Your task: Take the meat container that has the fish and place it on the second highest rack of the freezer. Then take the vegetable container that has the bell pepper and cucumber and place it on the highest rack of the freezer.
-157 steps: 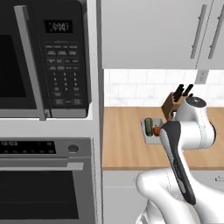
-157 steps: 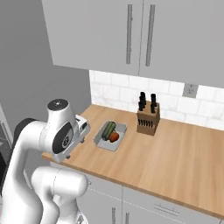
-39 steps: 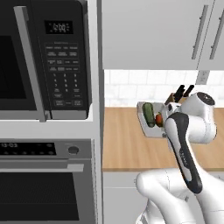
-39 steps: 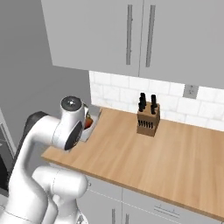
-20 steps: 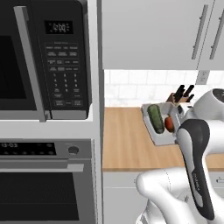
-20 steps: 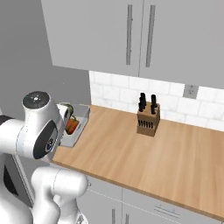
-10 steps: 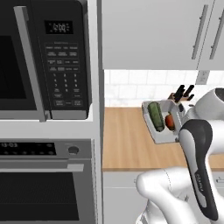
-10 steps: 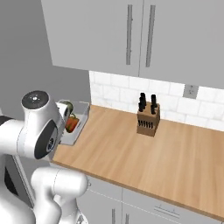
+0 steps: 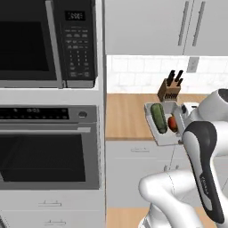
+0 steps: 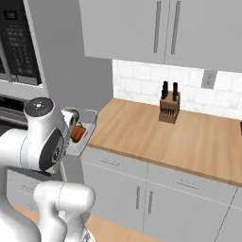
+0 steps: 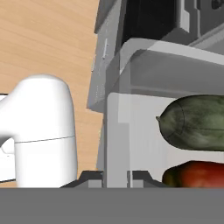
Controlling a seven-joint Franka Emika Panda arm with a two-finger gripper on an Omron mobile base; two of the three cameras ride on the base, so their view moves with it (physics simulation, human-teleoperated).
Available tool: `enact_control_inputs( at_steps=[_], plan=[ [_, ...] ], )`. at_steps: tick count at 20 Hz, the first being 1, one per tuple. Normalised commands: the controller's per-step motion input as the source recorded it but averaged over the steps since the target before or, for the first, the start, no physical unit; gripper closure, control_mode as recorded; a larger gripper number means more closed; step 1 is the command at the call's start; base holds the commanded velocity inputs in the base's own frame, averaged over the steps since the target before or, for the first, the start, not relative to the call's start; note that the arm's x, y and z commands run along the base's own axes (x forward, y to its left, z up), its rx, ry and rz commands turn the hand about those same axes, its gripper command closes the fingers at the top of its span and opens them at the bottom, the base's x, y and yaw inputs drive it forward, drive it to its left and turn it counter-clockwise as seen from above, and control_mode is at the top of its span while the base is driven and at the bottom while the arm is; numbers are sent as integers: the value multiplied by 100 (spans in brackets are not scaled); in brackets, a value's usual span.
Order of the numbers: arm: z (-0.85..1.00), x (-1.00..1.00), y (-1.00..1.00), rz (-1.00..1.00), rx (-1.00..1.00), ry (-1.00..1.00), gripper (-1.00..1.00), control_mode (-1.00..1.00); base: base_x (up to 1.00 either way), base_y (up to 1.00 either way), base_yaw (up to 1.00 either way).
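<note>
While the gripper (image 11: 117,175) is pinching the pale translucent vegetable container (image 9: 161,136) by its rim, the tray is hanging in the air, clear of the wooden counter, carrying 1 dark green cucumber (image 9: 158,118) beside 1 red-orange bell pepper (image 9: 172,123).

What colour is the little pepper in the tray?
Red-orange. The bell pepper shows best in the hand view, below the cucumber.
</note>
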Motion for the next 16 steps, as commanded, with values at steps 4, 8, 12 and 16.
enact_control_inputs(
  at_steps=[4, 8, 12, 16],
  plan=[
    [0, 0, 0, 0, 0, 0, 100, 100, -90, 70, -2],
    [0, 0, 0, 0, 0, 0, 100, 100, -80, 100, -6],
    [0, 0, 0, 0, 0, 0, 100, 100, -46, 100, -6],
    [0, 0, 0, 0, 0, 0, 100, 100, -1, 100, -4]
  ],
)
